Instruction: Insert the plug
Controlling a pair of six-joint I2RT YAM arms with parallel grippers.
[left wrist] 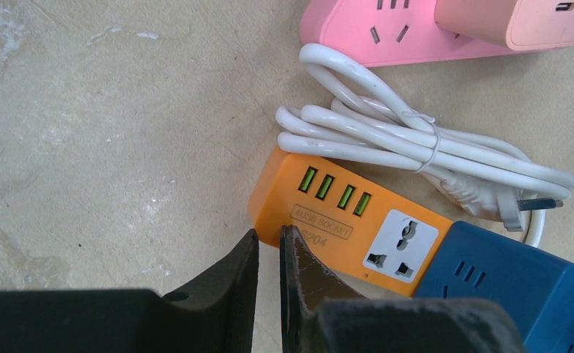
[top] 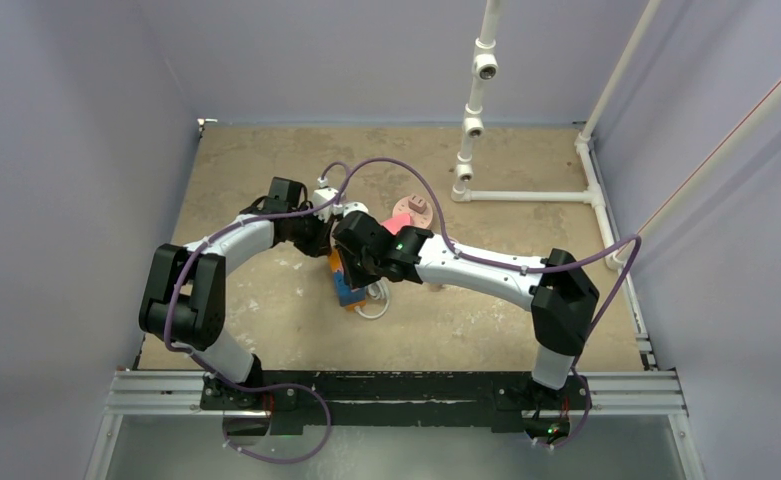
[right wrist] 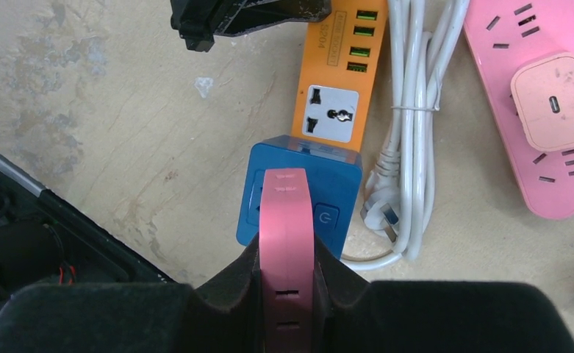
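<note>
My right gripper (right wrist: 287, 248) is shut on a pink plug (right wrist: 287, 206), seen edge-on between its black pads. The plug hangs over the blue switch end (right wrist: 339, 176) of an orange power strip (right wrist: 335, 73). Just beyond the blue end is the strip's white three-hole socket (right wrist: 332, 112). The left gripper (left wrist: 269, 237) sits low at the strip's (left wrist: 320, 220) far end beside the green USB ports. Its jaws stand a narrow slit apart with floor and a corner of the orange strip showing between them. In the top view both grippers meet over the strip (top: 342, 275).
A bundled white cable (left wrist: 386, 140) with its own plug lies along the strip's right side. Beyond it is a pink power strip (right wrist: 533, 169) carrying a peach charger (right wrist: 555, 103). White pipe framing (top: 476, 100) stands at the back right. Walls enclose the sandy floor.
</note>
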